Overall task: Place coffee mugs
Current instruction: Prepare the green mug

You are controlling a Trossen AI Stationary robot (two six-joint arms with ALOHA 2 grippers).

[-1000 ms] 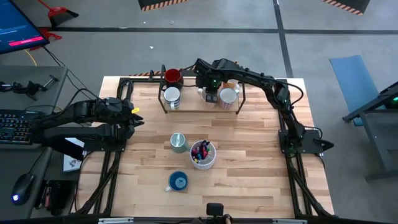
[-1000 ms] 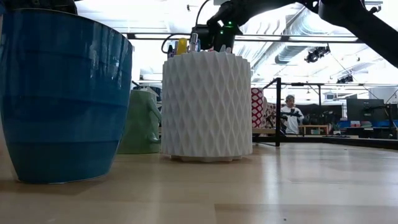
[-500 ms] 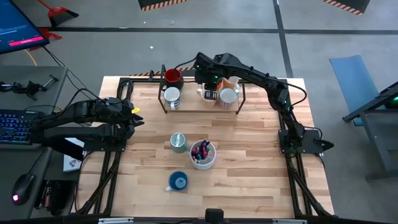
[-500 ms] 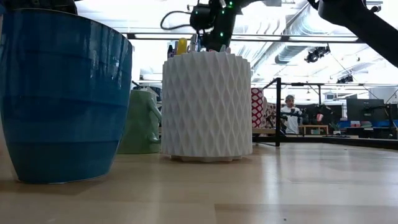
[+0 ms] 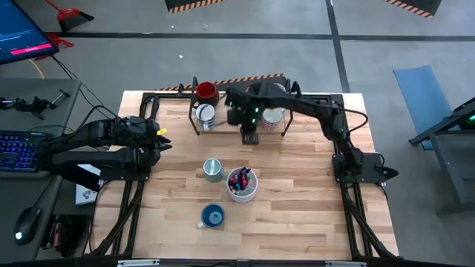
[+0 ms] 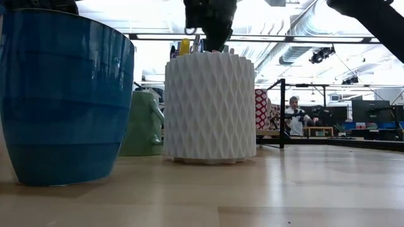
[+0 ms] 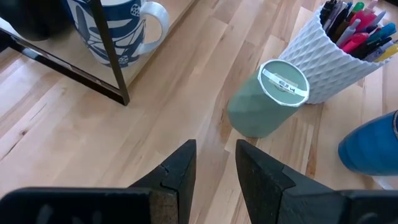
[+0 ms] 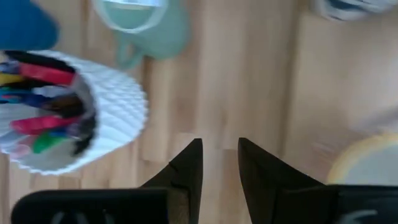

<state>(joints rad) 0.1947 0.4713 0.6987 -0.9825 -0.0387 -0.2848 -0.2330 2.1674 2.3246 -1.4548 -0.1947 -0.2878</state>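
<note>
Your right gripper (image 5: pixel 250 138) hangs above the wooden surface (image 5: pixel 297 193), just in front of the black wire rack (image 5: pixel 286 122) at the far side, with bare wood under it. Its jaws are empty, set only a narrow gap apart, as the right wrist view shows. Your left gripper (image 5: pixel 159 139) waits at the left edge of the surface, well apart from the rack; its jaws are likewise slightly parted and hold nothing.

The mugs are in two groups. At the rack you have the dark red mug (image 5: pixel 205 91) at the far left corner, a white mug with a blue pattern (image 5: pixel 205 115) just in front of it, and a cream mug (image 5: pixel 272 116) further right, partly hidden by your right arm. How many more mugs stand there you cannot tell. In the left wrist view the patterned white mug (image 7: pixel 112 28) stands behind a black upright of the rack.

Nearer the middle of the surface, the green mug (image 5: pixel 213 170) stands upside down just beside the white textured pen cup (image 5: pixel 242 183), which is full of coloured pens. The blue mug (image 5: pixel 212 216) stands alone toward the near edge, apart from both. In the low view the blue mug (image 6: pixel 63 94) fills the left foreground, with the green mug (image 6: pixel 142 123) between it and the pen cup (image 6: pixel 209 107). A person (image 6: pixel 293 116) stands far off in the room behind.
</note>
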